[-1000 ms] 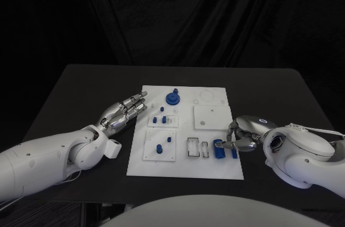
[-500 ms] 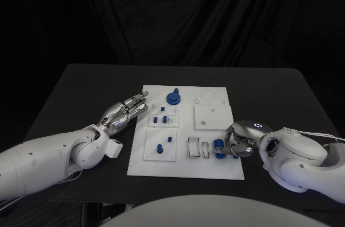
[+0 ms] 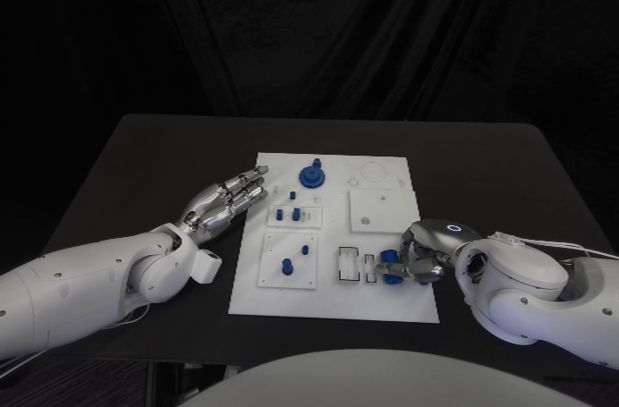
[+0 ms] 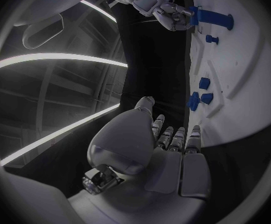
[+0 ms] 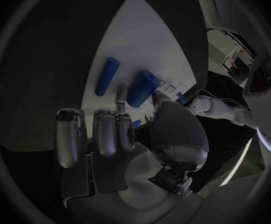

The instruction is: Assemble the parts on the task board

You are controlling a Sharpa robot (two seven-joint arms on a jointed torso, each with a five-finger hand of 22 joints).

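Two hands, taken left to right. My left hand (image 3: pixel 224 200) is held above the table (image 3: pixel 142 170), fingers stretched out side by side and holding nothing, their tips just beside the white board's (image 3: pixel 387 304) near edge. Small blue pegs (image 3: pixel 294 215) stand just past those fingertips. My right hand (image 3: pixel 419 259) curls over the board's other side, thumb and a finger pinching a short blue cylinder (image 5: pixel 142 88); a thinner blue rod (image 5: pixel 107 76) lies just beyond it. I judge the cylinder light, rigid and slick, likely to roll, so I'd hold it mid-length across its round sides.
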